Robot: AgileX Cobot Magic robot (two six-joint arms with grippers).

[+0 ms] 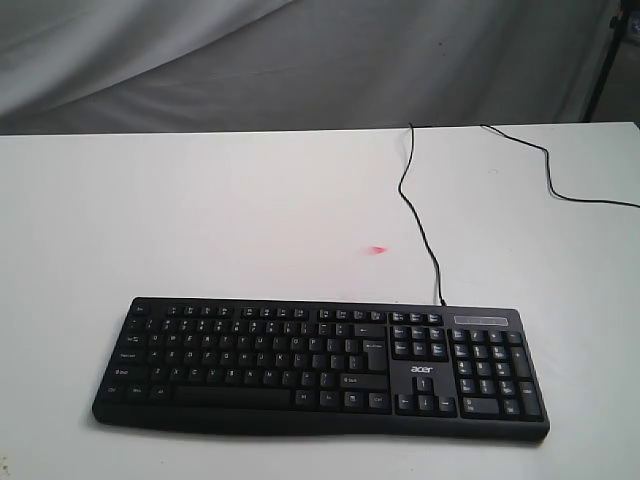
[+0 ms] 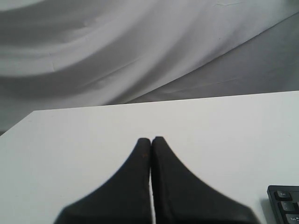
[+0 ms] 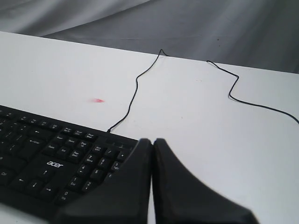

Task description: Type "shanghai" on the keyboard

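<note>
The black keyboard point(image 1: 320, 368) with white legends and an "acer" logo lies along the near edge of the white table point(image 1: 200, 220). Neither arm shows in the exterior view. In the left wrist view my left gripper point(image 2: 151, 139) is shut with nothing in it, over bare table; only the keyboard's corner point(image 2: 285, 205) shows beside it. In the right wrist view my right gripper point(image 3: 153, 140) is shut and empty, by the number-pad end of the keyboard point(image 3: 51, 158).
The keyboard's thin black cable point(image 1: 415, 215) runs from its back edge across the table to the far edge. A second black wire point(image 1: 555, 180) crosses the far right corner. A small pink light spot point(image 1: 378, 249) lies on the table. Grey cloth point(image 1: 300, 60) hangs behind.
</note>
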